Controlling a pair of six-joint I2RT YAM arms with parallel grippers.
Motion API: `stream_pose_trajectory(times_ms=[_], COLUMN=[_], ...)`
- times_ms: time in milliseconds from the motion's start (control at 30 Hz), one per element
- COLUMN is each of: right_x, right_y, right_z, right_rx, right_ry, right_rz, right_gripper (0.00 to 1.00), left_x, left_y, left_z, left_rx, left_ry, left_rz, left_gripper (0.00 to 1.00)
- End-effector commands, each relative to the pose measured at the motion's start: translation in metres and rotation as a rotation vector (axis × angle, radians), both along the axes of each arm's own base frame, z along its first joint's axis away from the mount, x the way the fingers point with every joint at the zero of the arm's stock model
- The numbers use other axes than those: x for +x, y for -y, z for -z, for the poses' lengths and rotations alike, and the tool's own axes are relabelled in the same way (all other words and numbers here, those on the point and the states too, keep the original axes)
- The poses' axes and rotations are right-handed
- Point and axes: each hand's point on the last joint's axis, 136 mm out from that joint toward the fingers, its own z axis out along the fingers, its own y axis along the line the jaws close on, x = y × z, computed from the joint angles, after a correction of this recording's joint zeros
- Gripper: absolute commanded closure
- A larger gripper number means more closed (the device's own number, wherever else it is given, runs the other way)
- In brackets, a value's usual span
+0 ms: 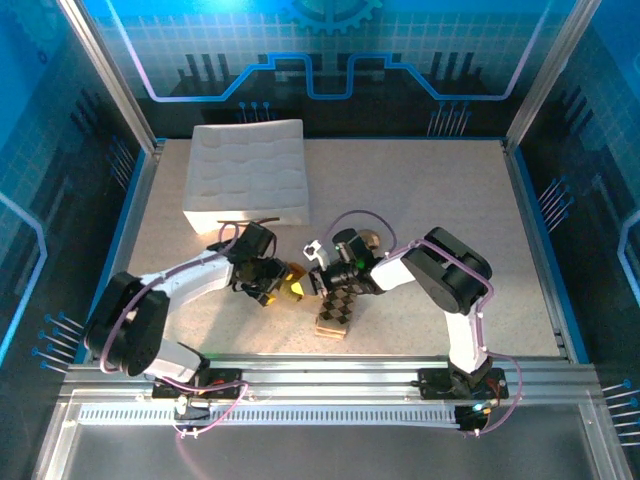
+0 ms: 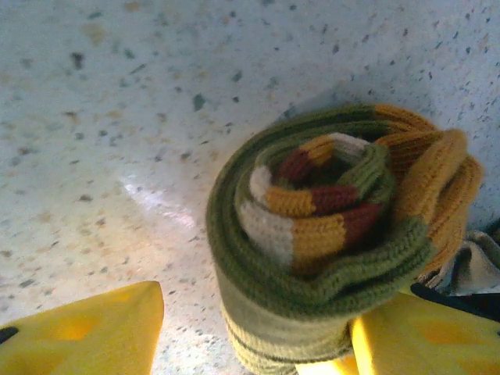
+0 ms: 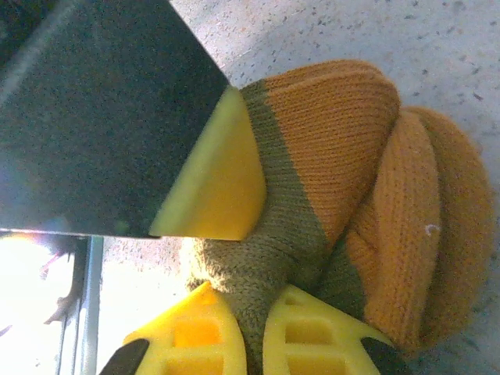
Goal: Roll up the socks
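- The green sock (image 2: 328, 234) sits rolled into a coil on the counter (image 1: 420, 190), near the front middle.
- The left fingers (image 2: 86, 332) stand spread, straddling the roll's base.
- The right fingers (image 3: 191, 336) are clenched on the green sock's olive fabric.
- The argyle sock (image 1: 337, 312) lies on the counter just beside the roll.

The olive sock (image 2: 328, 234) is thick ribbed knit — matt and fuzzy. The argyle sock (image 1: 337, 310) looks matt cloth too. The yellow finger pads (image 2: 86, 332) are smooth moulded plastic with a dull sheen. The tabletop (image 2: 117, 117) is speckled, smooth and faintly glossy; the white tray (image 1: 250, 170) is quilted cloth — the near rails (image 1: 330, 375), brushed metal.
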Motion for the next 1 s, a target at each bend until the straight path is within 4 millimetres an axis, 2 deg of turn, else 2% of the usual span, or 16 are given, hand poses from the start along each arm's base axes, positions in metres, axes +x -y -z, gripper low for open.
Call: stream_pose_trajectory(times_ms=[0,100,167,267,367,467,500,633,800,967], right_x=[-0.037,-0.033,-0.028,-0.022,-0.016,-0.013,-0.015,-0.016,-0.014,-0.002], right_y=[0.065,0.062,0.056,0.043,0.037,0.032,0.031,0.027,0.010,0.002], right_z=[0.096,0.087,0.071,0.036,0.003,-0.028,-0.032,-0.033,-0.035,-0.015], right_rx=[-0.377,-0.381,-0.362,-0.320,-0.334,-0.328,-0.337,-0.418,-0.438,-0.480], right_ry=[-0.277,-0.204,-0.094,0.101,0.347,0.601,0.656,0.781,0.821,0.784], right_rz=[0.096,0.065,0.030,-0.017,-0.024,0.010,0.013,0.012,0.006,0.029], right_gripper=[1.00,1.00,0.91,0.70,0.61,0.53,0.51,0.44,0.41,0.42], left_x=[-0.020,-0.036,-0.045,-0.056,-0.059,-0.053,-0.050,-0.048,-0.042,-0.037], left_y=[-0.013,-0.024,-0.028,-0.035,-0.040,-0.035,-0.033,-0.028,-0.020,-0.013], left_z=[0.029,0.048,0.055,0.058,0.056,0.049,0.046,0.037,0.037,0.036], left_rx=[0.117,0.193,0.224,0.255,0.290,0.279,0.280,0.272,0.238,0.211], left_ry=[-0.122,-0.225,-0.277,-0.325,-0.352,-0.358,-0.359,-0.398,-0.404,-0.401], left_rz=[0.038,0.055,0.069,0.083,0.099,0.101,0.104,0.099,0.076,0.075], left_gripper=[0.47,0.63,0.70,0.74,0.81,0.83,0.83,0.83,0.83,0.82])
